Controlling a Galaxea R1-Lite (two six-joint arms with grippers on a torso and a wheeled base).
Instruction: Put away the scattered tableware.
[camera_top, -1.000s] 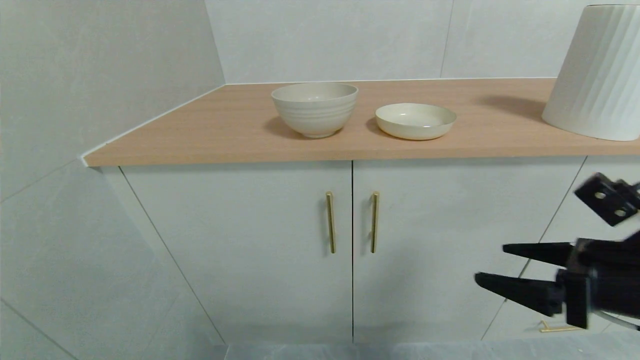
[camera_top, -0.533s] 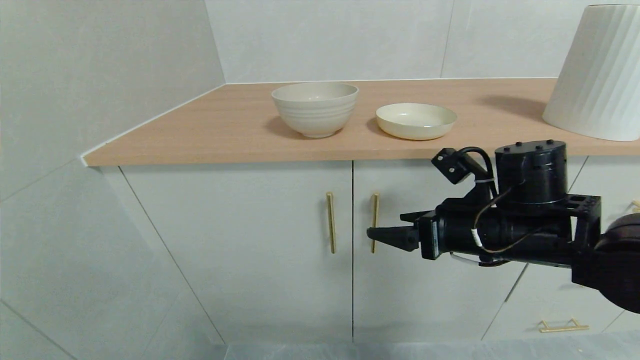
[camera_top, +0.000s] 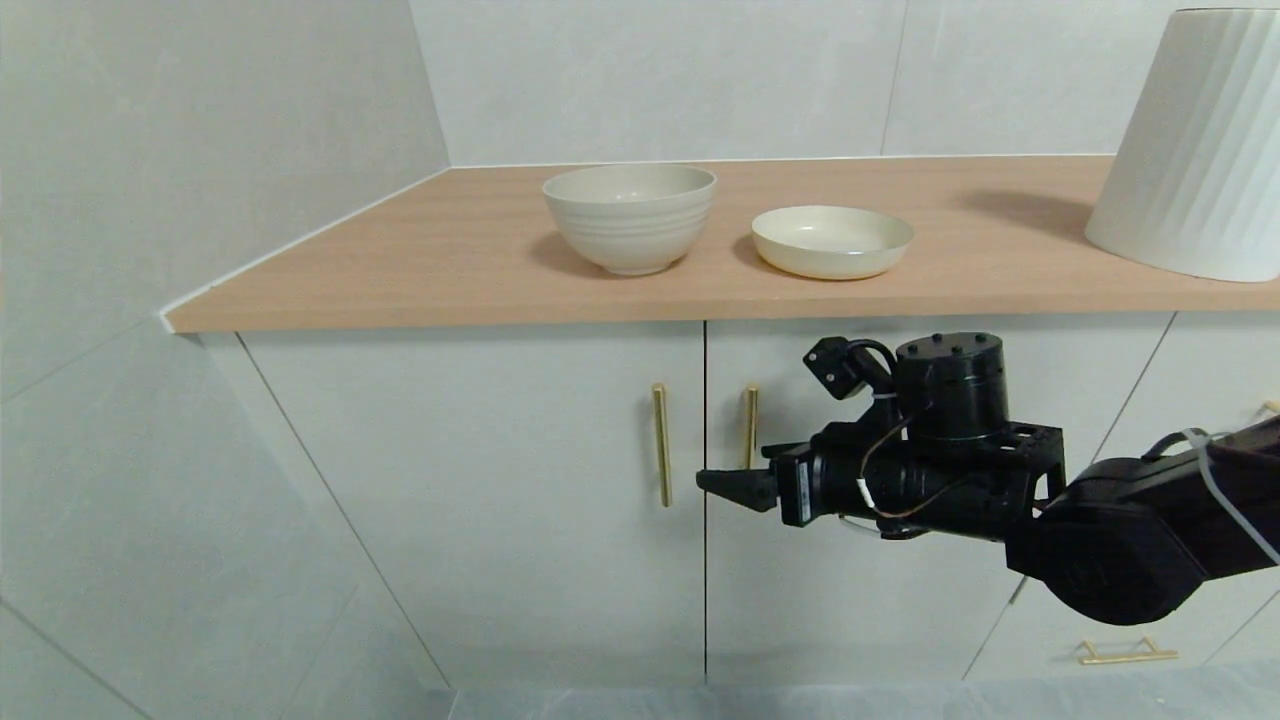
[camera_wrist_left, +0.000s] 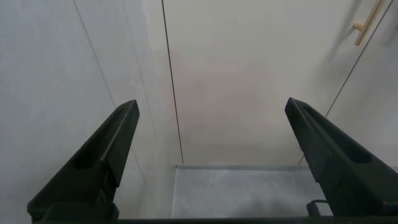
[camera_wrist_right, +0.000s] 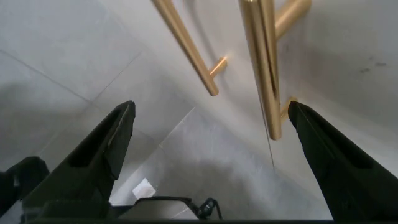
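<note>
The right gripper (camera_top: 728, 486), jaws spread wide, is hovering with the upright right door handle (camera_top: 750, 425) standing just ahead of its gap.

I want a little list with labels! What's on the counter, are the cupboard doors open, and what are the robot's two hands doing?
counter: bowl to the left, dish to the right, not touching
doors: shut, two gold handles side by side
right gripper: at the handles, jaws open, gripping nothing
left gripper: facing the cupboard near the floor, jaws open, empty
tableware put away: not yet
</note>
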